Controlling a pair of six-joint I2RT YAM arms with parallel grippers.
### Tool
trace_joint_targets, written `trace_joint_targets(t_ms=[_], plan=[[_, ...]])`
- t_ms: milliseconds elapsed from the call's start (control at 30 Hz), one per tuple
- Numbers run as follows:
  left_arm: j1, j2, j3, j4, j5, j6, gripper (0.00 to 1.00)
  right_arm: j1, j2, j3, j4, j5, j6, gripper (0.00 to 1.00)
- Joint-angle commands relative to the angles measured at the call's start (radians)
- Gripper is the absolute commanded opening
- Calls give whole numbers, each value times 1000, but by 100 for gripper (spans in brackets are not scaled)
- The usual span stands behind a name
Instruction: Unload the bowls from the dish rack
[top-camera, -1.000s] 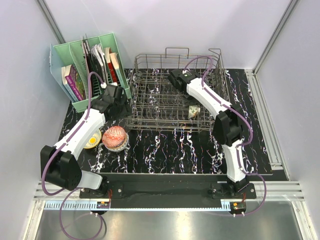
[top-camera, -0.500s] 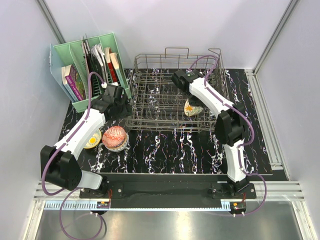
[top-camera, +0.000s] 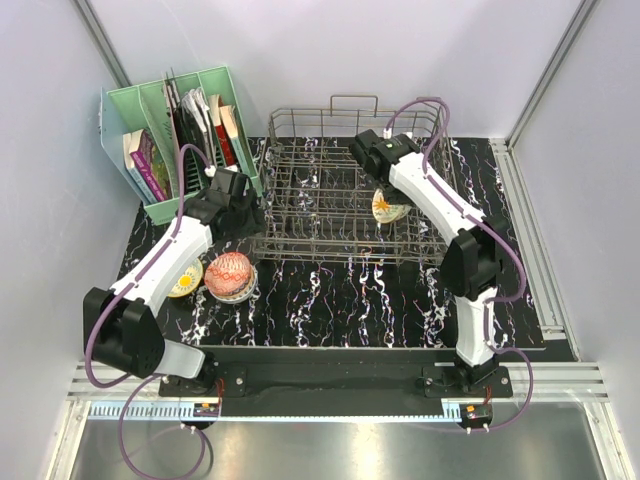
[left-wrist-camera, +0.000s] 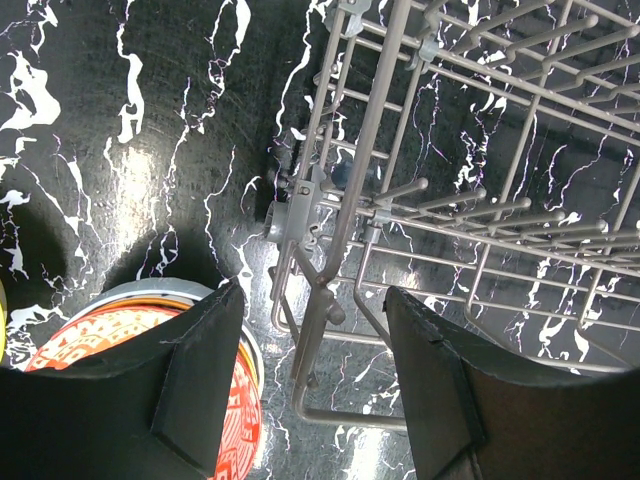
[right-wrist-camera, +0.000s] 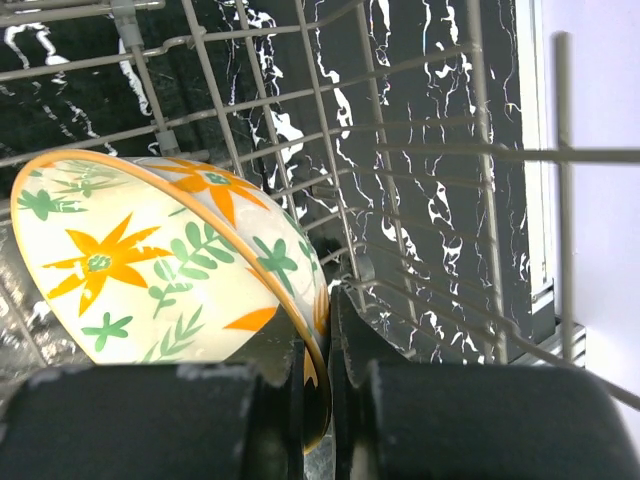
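Observation:
The grey wire dish rack (top-camera: 320, 200) stands at the table's back middle. My right gripper (top-camera: 384, 196) is shut on the rim of the floral cream bowl (top-camera: 390, 209) and holds it tilted inside the rack's right part. The right wrist view shows the bowl (right-wrist-camera: 150, 270) with its rim pinched in my gripper (right-wrist-camera: 320, 345). My left gripper (top-camera: 240, 212) is open and empty at the rack's front left corner (left-wrist-camera: 310, 330), which lies between its fingers (left-wrist-camera: 205, 370). A red-pink patterned bowl (top-camera: 231, 275) lies upside down on the table, with a tan-yellow bowl (top-camera: 186, 281) beside it.
A green plastic file holder (top-camera: 175, 135) with books stands at the back left, close to my left arm. Grey walls close in the table at the back and both sides. The red-pink bowl (left-wrist-camera: 90, 340) lies just left of my left finger.
My right gripper has lifted the floral bowl off the rack's front right tines and carried it slightly back and to the right. The left arm has stayed where it was.

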Motion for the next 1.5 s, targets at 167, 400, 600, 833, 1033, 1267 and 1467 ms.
trace_joint_targets(t_ms=[167, 400, 600, 833, 1033, 1267, 1467], plan=[[-11, 7, 7, 44, 14, -1, 63, 18, -111, 101, -276, -5, -31, 0], [-12, 1, 15, 43, 2, -6, 63, 18, -99, 245, -276, -25, -70, 0], [-11, -14, 16, 40, -21, -41, 63, 20, -148, 396, -264, -160, -71, 0], [-11, -82, 71, 41, -96, -63, 66, 55, -232, 396, -198, -290, -70, 0], [-9, -143, 154, 46, -135, -61, 69, 71, -265, 385, -127, -378, -73, 0], [12, -185, 229, 9, -185, -72, 70, 94, -234, 394, -63, -470, -111, 0], [118, -233, 253, -118, -283, -126, 70, 143, -109, 477, 39, -628, -139, 0]])
